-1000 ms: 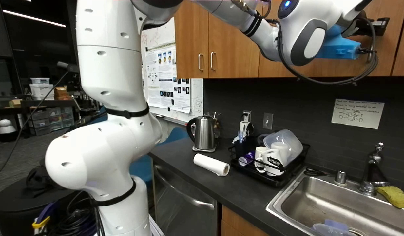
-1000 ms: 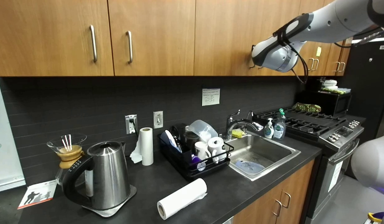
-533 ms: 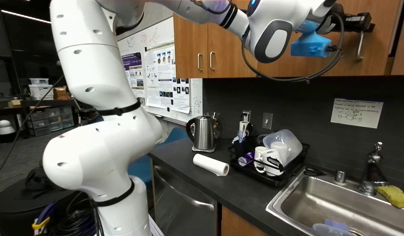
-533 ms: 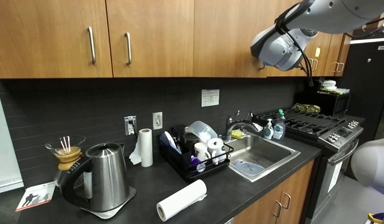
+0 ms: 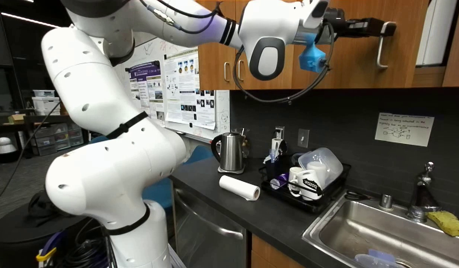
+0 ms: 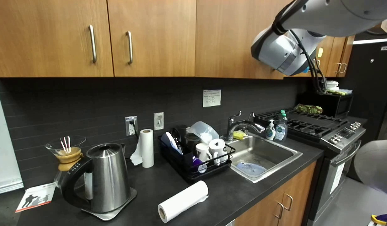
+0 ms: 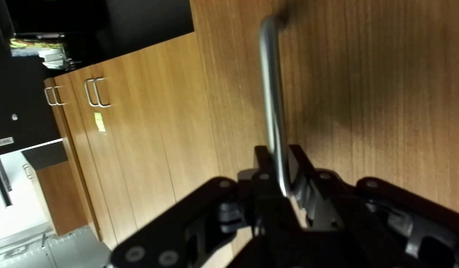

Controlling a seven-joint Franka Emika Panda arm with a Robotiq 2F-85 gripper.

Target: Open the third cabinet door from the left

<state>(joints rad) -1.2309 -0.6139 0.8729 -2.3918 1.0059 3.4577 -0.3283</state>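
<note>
The third cabinet door is wood-coloured and stands partly open, swung outward on its right side; it also shows in an exterior view. A gap beside its free edge shows a pale interior. My gripper is at the upper end of the door's silver handle. In the wrist view the handle runs between the two black fingers, which are closed around its end. The gripper is hidden behind the arm in an exterior view.
Two other upper doors are shut on the left. Below are a kettle, a paper towel roll, a dish rack with mugs, and a sink. A cable loop hangs from the wrist.
The door has swung outward from shut to partly open, widening the gap. The gripper and handle have moved together away from the cabinet, and the arm has drawn back.
</note>
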